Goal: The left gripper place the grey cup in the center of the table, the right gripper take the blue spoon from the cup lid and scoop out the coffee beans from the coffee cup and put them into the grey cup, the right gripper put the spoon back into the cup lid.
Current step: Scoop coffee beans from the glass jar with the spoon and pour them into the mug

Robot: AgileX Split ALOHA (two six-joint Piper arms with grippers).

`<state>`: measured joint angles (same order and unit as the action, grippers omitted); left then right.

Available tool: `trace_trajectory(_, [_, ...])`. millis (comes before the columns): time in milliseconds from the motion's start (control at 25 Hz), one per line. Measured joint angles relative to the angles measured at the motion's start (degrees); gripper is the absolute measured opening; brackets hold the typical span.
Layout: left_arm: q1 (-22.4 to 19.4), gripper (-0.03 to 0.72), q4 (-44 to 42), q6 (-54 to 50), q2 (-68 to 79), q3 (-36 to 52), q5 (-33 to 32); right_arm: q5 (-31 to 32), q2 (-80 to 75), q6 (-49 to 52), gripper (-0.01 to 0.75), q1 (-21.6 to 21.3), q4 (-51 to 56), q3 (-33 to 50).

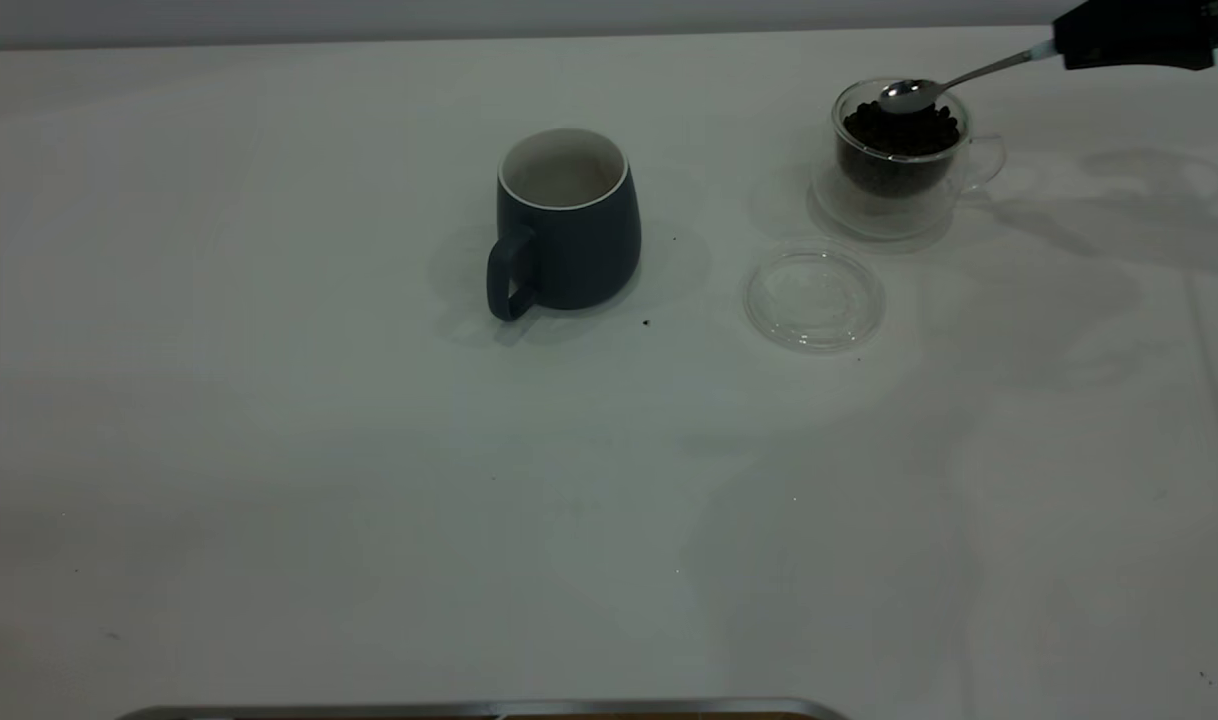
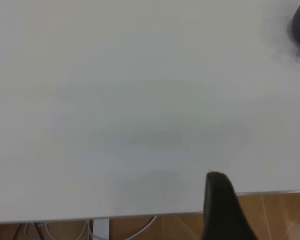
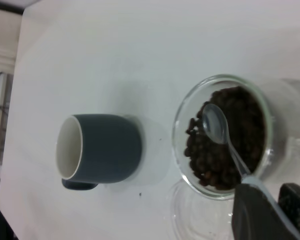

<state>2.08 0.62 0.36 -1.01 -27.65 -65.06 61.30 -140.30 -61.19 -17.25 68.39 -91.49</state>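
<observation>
Stretching bare across the near half of the exterior view, the white bench (image 1: pixel 369 520) carries only a few tiny dark specks there, with a thin metal strip (image 1: pixel 489 709) showing at the nearest edge. Farther in, about at the middle of the bench, stands the grey cup (image 1: pixel 567 220), upright, its white inside empty and its loop handle turned toward the camera and slightly left. To its right, a little apart, the cup lid (image 1: pixel 814 298) lies flat with nothing on it. Just behind the lid, close to it but whether touching cannot be told, sits the coffee cup (image 1: pixel 904 160), its clear handle pointing right, filled nearly to the rim with the coffee beans (image 1: pixel 901 132). Over the beans hangs the bowl of the blue spoon (image 1: pixel 909 96), empty and at the far side of the cup's mouth; the right wrist view shows the bowl low above the bean surface, contact not clear. The spoon's stem rises to the right into the right hand (image 1: pixel 1059 47), which is clamped on its handle end at the far right corner. The left hand (image 2: pixel 222 210) appears only in its own wrist view, beyond the bench edge, one dark finger visible, and it is open
</observation>
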Motion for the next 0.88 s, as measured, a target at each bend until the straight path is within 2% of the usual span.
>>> trace_trajectory(480, [0.0, 0.475, 0.0, 0.0, 0.0, 0.0, 0.0, -4.7, 0.0, 0.12, 0.1, 0.19, -2.25, 0.0])
trace_trajectory(880, [0.0, 0.475, 0.0, 0.12, 0.0, 0.0, 0.0, -5.62, 0.0, 0.59, 0.1, 1.74, -3.03, 0.0])
